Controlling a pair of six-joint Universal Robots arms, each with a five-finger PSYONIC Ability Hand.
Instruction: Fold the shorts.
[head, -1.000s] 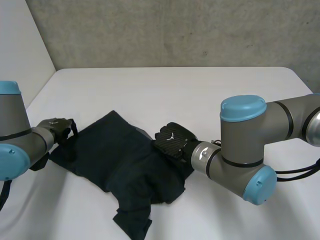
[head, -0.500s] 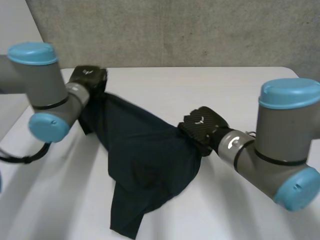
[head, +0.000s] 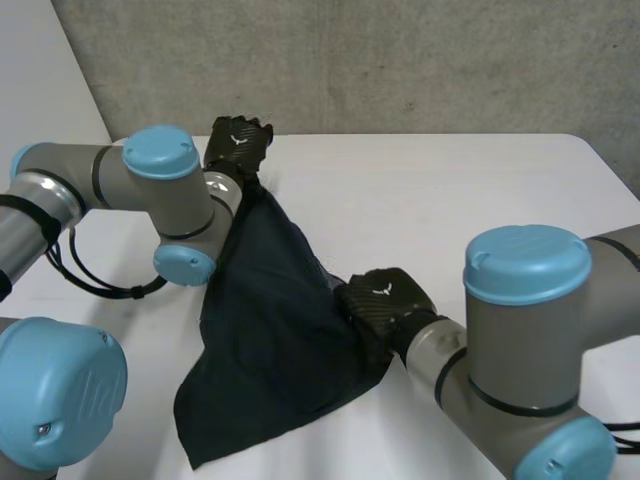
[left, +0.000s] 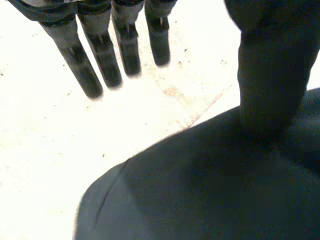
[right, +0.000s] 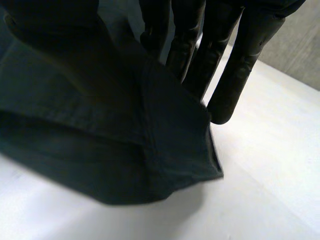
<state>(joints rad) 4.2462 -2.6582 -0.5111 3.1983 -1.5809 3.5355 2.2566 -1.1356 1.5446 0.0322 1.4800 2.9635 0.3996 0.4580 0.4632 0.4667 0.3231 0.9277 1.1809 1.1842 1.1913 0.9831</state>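
Observation:
The dark navy shorts (head: 270, 320) stretch in a slanted sheet between my two hands over the white table (head: 470, 200). My left hand (head: 238, 140) is at the far end of the cloth, near the table's back edge. Its fingers (left: 102, 55) point roughly level over bare table, apart from the cloth; the shorts (left: 210, 185) bunch up against its thumb (left: 267, 75). My right hand (head: 385, 298) holds the near right edge. Its straight fingers (right: 240, 65) pinch a folded hem of the shorts (right: 100, 140) against the thumb. A loose corner (head: 200, 445) trails toward the table's front.
A grey concrete wall (head: 400, 60) stands behind the table. My left arm's elbow (head: 165, 170) hangs over the table's left part, and my right arm's big joint (head: 525, 300) is at the near right. White table lies bare to the far right (head: 520, 180).
The shorts lay flat a second ago. My left hand has swung up and to the table's back with one end. Its fingers have straightened. My right hand shifted nearer with its edge.

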